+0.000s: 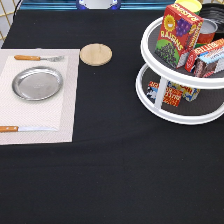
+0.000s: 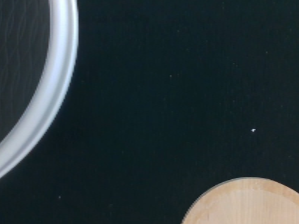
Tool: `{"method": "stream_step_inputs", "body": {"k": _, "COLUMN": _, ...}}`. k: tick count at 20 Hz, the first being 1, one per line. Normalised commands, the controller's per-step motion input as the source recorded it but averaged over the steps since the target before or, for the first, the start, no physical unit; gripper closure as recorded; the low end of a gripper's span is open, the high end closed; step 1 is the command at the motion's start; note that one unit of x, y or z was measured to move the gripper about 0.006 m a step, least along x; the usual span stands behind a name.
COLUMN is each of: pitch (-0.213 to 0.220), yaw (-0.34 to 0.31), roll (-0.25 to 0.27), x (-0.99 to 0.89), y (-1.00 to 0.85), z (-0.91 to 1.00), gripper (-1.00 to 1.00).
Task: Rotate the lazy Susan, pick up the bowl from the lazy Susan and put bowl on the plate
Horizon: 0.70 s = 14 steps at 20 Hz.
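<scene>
Claw unseen; boxes [image 1: 176, 34] (raisins) crowd lazy Susan [image 1: 150, 85].

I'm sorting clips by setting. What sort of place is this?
Probably a staged dining table: a plate with fork and knife on a placemat, beside a lazy Susan of groceries. No pincer shows.

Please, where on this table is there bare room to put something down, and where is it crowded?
The widest bare stretch is the black cloth along the exterior view's bottom, below the placemat and the lazy Susan. A narrower strip lies between the wooden coaster and the lazy Susan. The plate is bare. Both turntable shelves are crowded with boxes. The gripper is not visible.
</scene>
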Motion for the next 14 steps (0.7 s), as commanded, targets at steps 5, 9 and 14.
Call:
{"method": "stream_step_inputs", "body": {"k": 5, "pitch": 0.014, "yaw": -0.007, "roll": 0.017, "x": 0.35, "y": 0.17, "z": 0.18, "gripper": -1.0}}
{"method": "stream_step_inputs", "body": {"k": 9, "pitch": 0.046, "yaw": -0.025, "roll": 0.122, "x": 0.71, "y": 0.28, "z": 0.42, "gripper": -1.0}}
{"method": "stream_step_inputs", "body": {"k": 14, "pitch": 0.062, "yaw": -0.04, "roll": 0.191, "x": 0.7, "y": 0.19, "z": 0.35, "gripper": -1.0}}
